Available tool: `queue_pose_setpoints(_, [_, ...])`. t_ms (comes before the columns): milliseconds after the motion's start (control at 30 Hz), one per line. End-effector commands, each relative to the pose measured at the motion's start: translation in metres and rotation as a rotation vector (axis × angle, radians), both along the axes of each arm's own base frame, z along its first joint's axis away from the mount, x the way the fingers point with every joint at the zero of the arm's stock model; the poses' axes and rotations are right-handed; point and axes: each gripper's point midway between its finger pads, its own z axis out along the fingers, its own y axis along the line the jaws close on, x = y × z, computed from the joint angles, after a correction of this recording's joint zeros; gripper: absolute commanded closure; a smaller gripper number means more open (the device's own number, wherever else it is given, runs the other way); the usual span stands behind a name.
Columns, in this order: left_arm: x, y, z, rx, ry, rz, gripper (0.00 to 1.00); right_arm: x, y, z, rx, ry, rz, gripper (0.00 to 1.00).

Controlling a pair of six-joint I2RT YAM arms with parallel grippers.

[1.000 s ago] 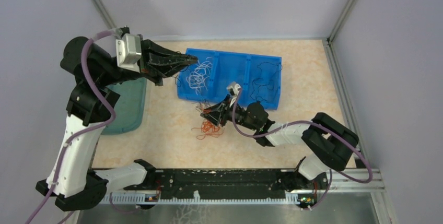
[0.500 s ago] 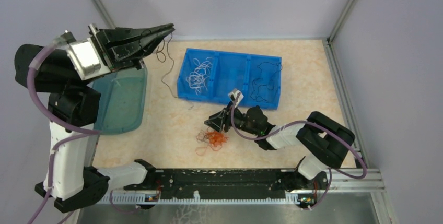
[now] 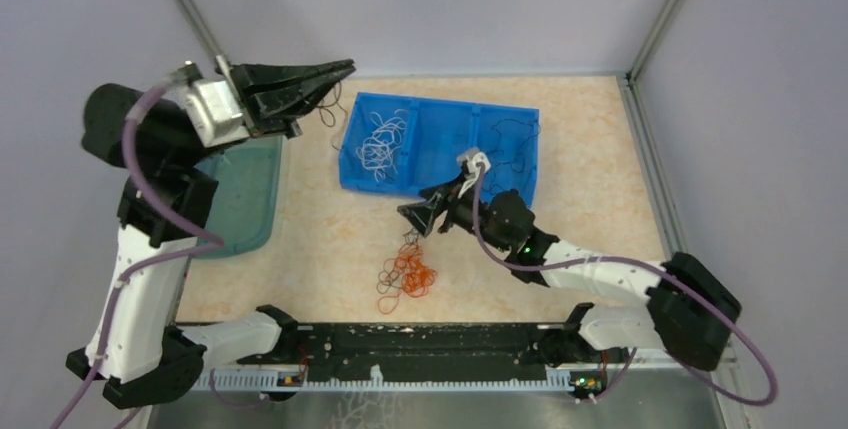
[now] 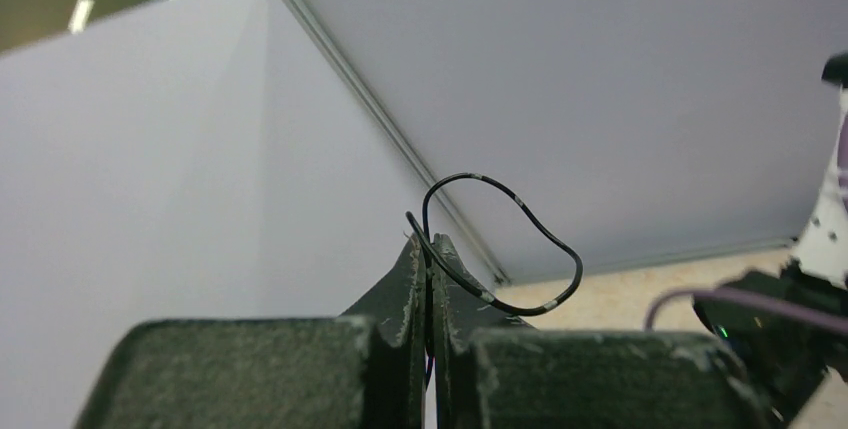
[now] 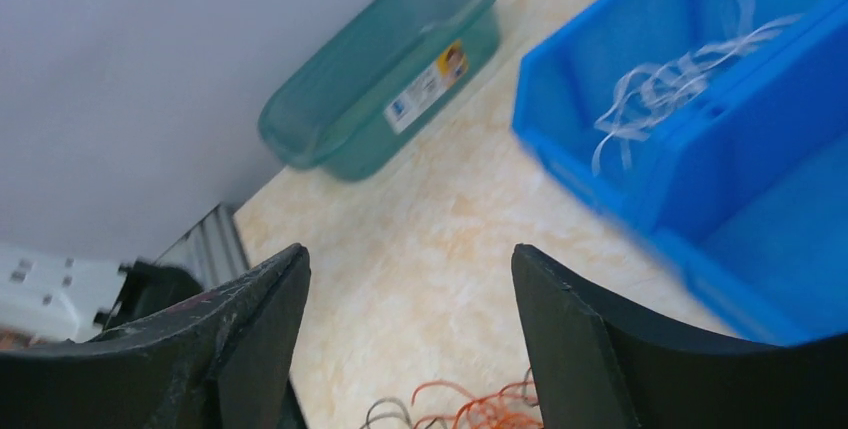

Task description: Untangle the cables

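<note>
My left gripper [image 3: 345, 67] is raised at the back left, shut on a thin black cable [image 3: 326, 109] that dangles by the blue bin's [image 3: 440, 174] left end. In the left wrist view the jaws [image 4: 430, 245] pinch this cable [image 4: 579, 269], which loops up and right. A red-orange tangle with some dark strands [image 3: 405, 277] lies on the table. My right gripper [image 3: 412, 217] hovers above it, open and empty, jaws [image 5: 407, 254] wide, the tangle [image 5: 480, 411] just below. White cables [image 3: 380, 139] fill the bin's left compartment, black ones [image 3: 505, 154] its right.
A green tub [image 3: 240, 189] stands at the left under my left arm, and also shows in the right wrist view [image 5: 390, 79]. The blue bin [image 5: 700, 149] sits close behind the right gripper. Enclosure walls surround the table.
My left gripper lifted the black cable out, swung up and left, then came back right toward the bin. My right gripper rose off the red-orange tangle, which now lies lower on the table.
</note>
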Motion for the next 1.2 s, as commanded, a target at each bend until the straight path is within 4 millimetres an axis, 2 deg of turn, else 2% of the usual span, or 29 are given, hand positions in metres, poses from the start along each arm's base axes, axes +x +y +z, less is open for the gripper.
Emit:
queue_pose_setpoints(0, [0.025, -0.021, -0.055, 0.074, 0.164, -0.036, 1.00, 0.041, -0.045, 0.050, -0.090, -0.089, -0.294, 0.24])
queue_pose_setpoints(133, [0.050, -0.042, -0.098, 0.119, 0.304, -0.073, 1.00, 0.060, -0.116, 0.055, -0.172, -0.064, -0.607, 0.25])
queue_pose_setpoints(233, [0.063, -0.067, -0.125, 0.159, 0.393, -0.115, 1.00, 0.064, -0.170, 0.057, -0.162, -0.040, -0.814, 0.26])
queue_pose_setpoints(400, [0.078, -0.117, -0.155, 0.222, 0.452, -0.190, 1.00, 0.060, -0.226, 0.064, -0.110, -0.043, -0.983, 0.27])
queue_pose_setpoints(633, [0.114, -0.183, -0.196, 0.291, 0.498, -0.253, 1.00, 0.059, -0.266, 0.074, -0.148, -0.076, -1.134, 0.26])
queue_pose_setpoints(767, [0.145, -0.216, -0.215, 0.314, 0.527, -0.267, 1.00, 0.061, -0.282, 0.073, -0.159, -0.048, -1.182, 0.25])
queue_pose_setpoints(800, [0.156, -0.227, -0.227, 0.327, 0.545, -0.270, 1.00, 0.060, -0.285, 0.073, -0.155, -0.044, -1.191, 0.25])
queue_pose_setpoints(867, [0.170, -0.240, -0.234, 0.330, 0.547, -0.270, 1.00, 0.059, -0.293, 0.073, -0.142, -0.048, -1.215, 0.25])
queue_pose_setpoints(1033, [0.203, -0.268, -0.266, 0.343, 0.556, -0.251, 1.00, 0.057, -0.307, 0.067, -0.136, -0.057, -1.261, 0.25])
queue_pose_setpoints(1167, [0.218, -0.286, -0.271, 0.298, 0.539, -0.243, 1.00, 0.058, -0.309, 0.061, -0.143, -0.046, -1.266, 0.25])
